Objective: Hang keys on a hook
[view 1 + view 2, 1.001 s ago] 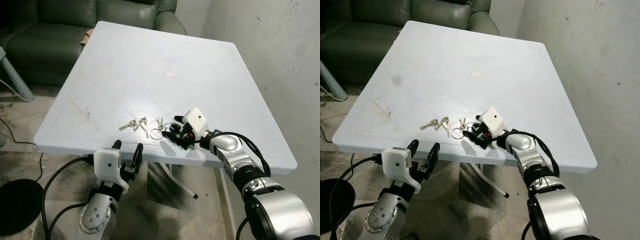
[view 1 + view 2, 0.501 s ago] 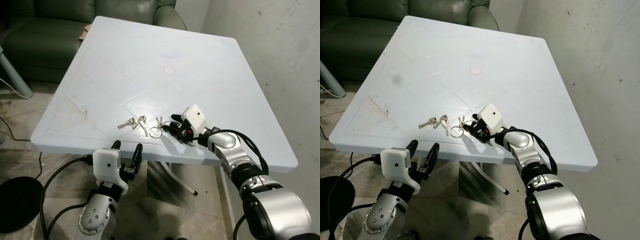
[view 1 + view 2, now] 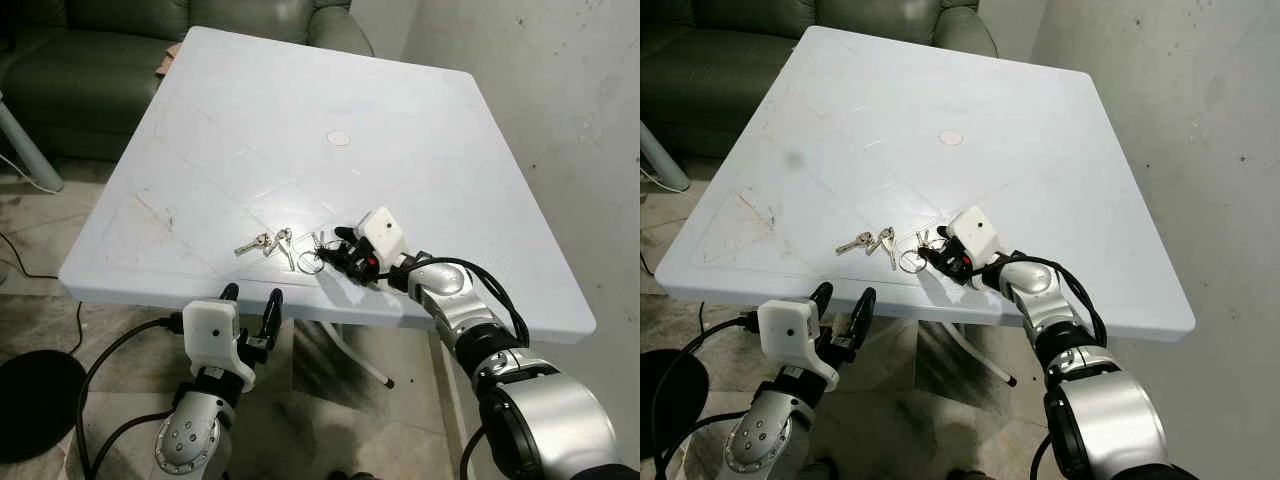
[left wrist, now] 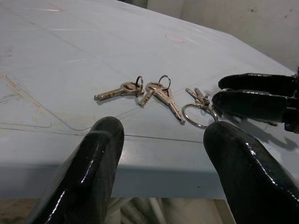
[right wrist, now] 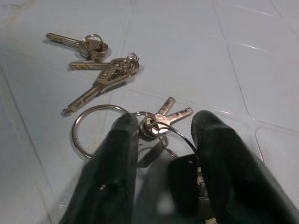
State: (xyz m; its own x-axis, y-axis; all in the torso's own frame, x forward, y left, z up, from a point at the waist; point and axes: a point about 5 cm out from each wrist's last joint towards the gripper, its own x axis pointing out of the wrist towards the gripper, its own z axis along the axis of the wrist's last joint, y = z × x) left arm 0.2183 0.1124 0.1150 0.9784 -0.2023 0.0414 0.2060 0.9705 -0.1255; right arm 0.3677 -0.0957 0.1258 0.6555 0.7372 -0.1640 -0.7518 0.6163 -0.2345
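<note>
right gripper [image 5: 161,140] lay on the table [image 3: 400,120], fingers apart, straddling a key bunch [image 5: 156,122]; pickup step, closing seemed next.

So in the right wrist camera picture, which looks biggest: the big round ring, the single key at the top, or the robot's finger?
Biggest to smallest as they look:
1. The finger, though it's nearest the camera.
2. The big round ring.
3. The single key, farthest away.

Shiny silver-and-brass metal keys [image 5: 105,77] on thin wire rings, lying on a smooth, faintly scuffed pale plastic table [image 3: 400,120]. Right gripper [image 5: 161,140] fingers glossy black, straddling the nearest ring; the couch [image 3: 90,60] looks like dull green leather.
</note>
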